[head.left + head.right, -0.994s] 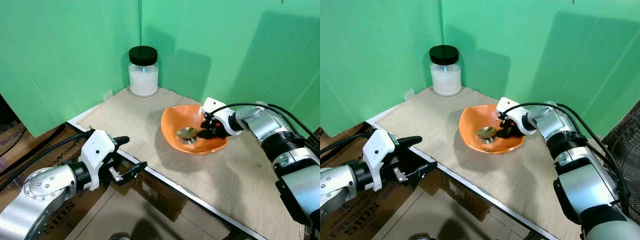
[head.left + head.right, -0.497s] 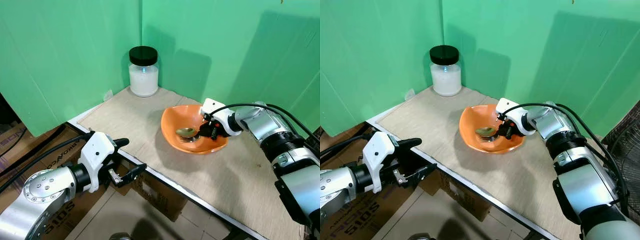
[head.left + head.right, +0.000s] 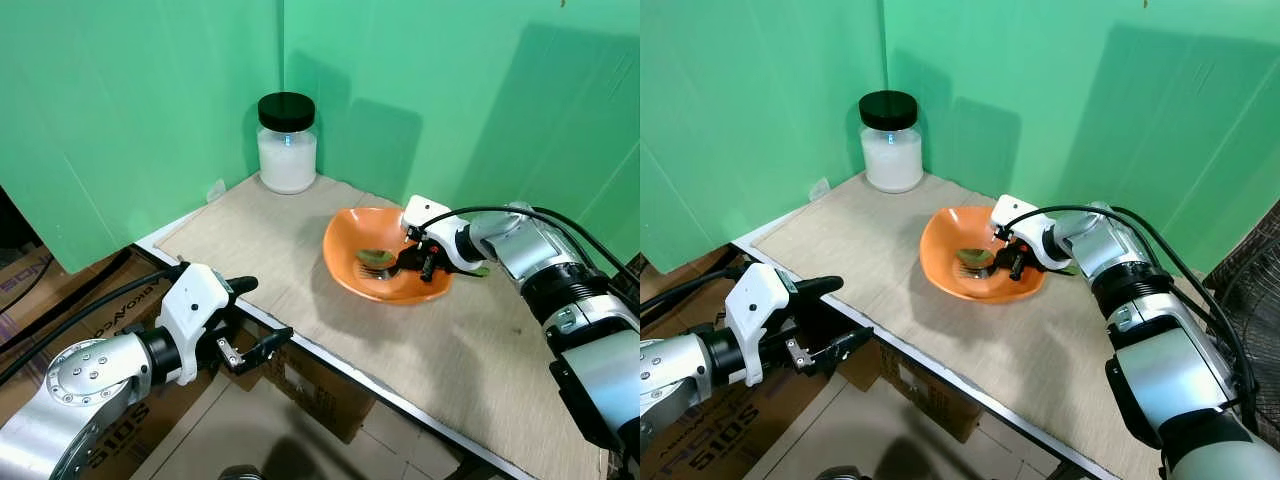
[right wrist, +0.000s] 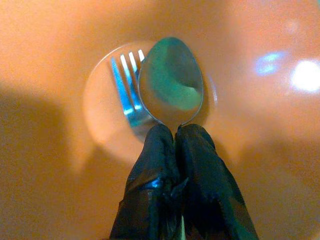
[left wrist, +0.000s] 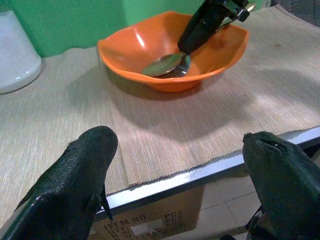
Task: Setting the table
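Note:
An orange bowl sits on a tan mat near the middle of the table. Inside it lie a spoon and a fork together. My right gripper reaches into the bowl from the right and is shut on the spoon's handle; the spoon's bowl is lifted a little off the bottom. My left gripper hangs open at the table's front edge, its fingers wide apart and holding nothing.
A glass jar with white contents and a black lid stands in the back corner against green walls. The tan mat covers the table. Cardboard boxes sit on the floor below the front edge.
My right gripper has raised and tilted the spoon slightly inside the bowl. The bowl has settled flatter. The left arm has not moved.

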Controlling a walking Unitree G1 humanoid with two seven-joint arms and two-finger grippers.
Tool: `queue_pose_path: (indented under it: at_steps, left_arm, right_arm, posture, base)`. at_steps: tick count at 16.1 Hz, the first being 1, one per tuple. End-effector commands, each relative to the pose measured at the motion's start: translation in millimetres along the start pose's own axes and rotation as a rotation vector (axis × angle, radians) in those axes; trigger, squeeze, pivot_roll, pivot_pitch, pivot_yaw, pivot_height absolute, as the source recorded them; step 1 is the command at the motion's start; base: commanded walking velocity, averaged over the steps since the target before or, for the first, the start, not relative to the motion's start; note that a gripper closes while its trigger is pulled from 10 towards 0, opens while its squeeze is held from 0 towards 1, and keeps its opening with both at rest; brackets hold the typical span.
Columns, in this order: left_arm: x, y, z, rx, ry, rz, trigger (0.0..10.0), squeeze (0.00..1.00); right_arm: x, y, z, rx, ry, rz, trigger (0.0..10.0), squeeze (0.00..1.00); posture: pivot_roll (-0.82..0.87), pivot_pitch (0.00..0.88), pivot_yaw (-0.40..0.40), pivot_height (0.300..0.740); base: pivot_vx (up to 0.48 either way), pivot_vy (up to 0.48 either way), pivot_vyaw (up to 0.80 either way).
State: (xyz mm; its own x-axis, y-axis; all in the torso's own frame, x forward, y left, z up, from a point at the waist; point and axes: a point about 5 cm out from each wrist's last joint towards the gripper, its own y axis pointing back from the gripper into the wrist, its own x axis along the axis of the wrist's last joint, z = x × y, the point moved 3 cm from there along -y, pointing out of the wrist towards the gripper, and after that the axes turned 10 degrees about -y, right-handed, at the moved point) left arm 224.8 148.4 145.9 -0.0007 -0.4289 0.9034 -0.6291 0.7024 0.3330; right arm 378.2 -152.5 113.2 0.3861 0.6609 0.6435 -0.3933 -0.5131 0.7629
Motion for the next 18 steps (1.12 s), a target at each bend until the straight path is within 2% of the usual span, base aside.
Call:
queue_pose_path:
  at_steps: [1, 5, 8, 18]
  left_arm:
    - [3.9, 0.9, -2.6, 0.0, -0.022, 0.006, 10.0, 0.0]
    - [4.0, 0.9, -3.1, 0.003, -0.024, 0.006, 10.0, 0.0]
    - [4.1, 0.4, -3.5, 0.003, -0.026, 0.007, 10.0, 0.0]
    - [3.9, -3.9, -4.7, -0.001, -0.032, 0.006, 10.0, 0.0]
  right_arm:
    - [13.9, 11.1, 7.3, -0.037, 0.007, 0.06, 0.0, 0.0]
    - [30.7, 26.7, 13.1, -0.066, -0.01, 0.159, 0.0, 0.0]
    - [34.0, 32.2, 12.0, -0.071, 0.006, 0.177, 0.0, 0.0]
    - [29.0, 21.0, -6.1, -0.105, -0.036, 0.22, 0.0, 0.0]
  posture:
    - [0.14, 0.0, -0.053, 0.74]
    - [0.13, 0.0, -0.05, 0.74]
    - [0.13, 0.0, -0.047, 0.74]
    - [0.12, 0.0, -0.034, 0.74]
  base:
    - [0.0, 0.0, 0.0]
    - [0.0, 0.0, 0.0]
    - [0.0, 0.0, 0.0]
    - [0.0, 0.0, 0.0]
